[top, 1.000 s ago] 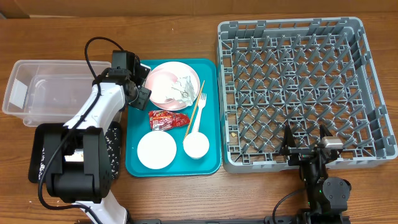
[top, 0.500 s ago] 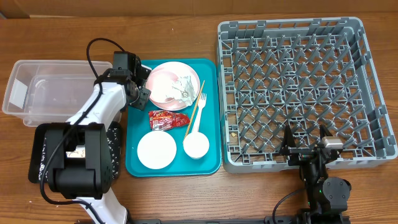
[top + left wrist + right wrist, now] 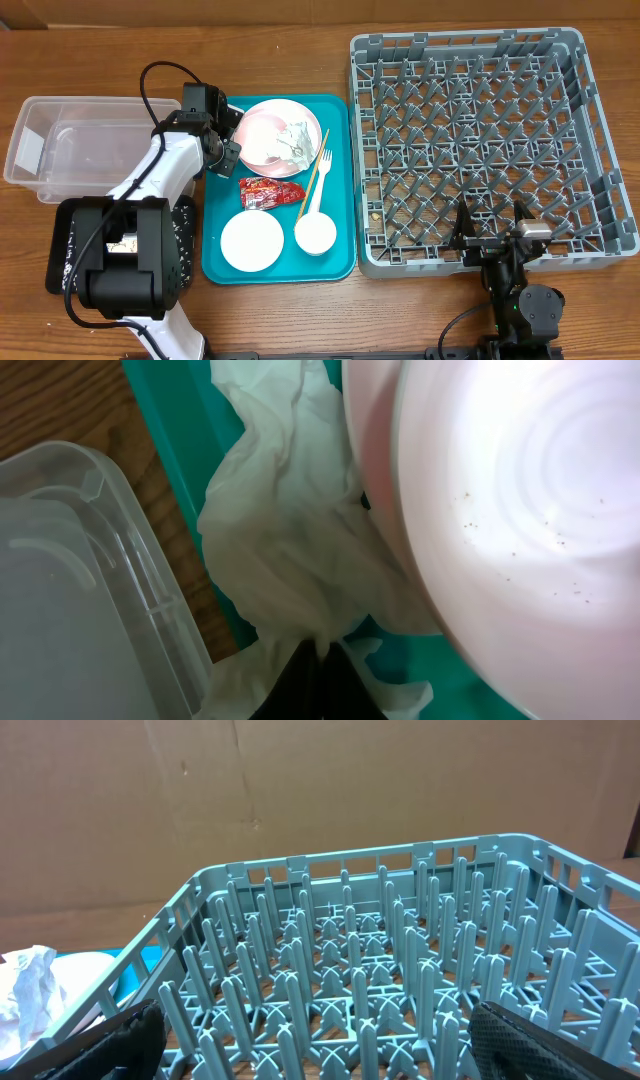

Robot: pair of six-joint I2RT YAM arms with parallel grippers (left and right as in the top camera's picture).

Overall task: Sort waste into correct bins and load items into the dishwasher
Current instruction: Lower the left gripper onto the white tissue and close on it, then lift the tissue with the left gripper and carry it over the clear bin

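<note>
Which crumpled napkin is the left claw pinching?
The napkin beside the pink plate, at the teal tray's edge; the other napkin lies on the plate.

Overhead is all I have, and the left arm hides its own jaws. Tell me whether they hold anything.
Observer: Left wrist view: the left jaws are pinched shut on a crumpled white napkin against the pink plate.
Operator: Describe the plate's surface.
Observer: Fine crumb specks dot it; another crumpled napkin lies on it.
Operator: Say where the napkin lies.
Observer: It spills over the teal tray rim toward the clear tub; contact with the tub is unclear.
</note>
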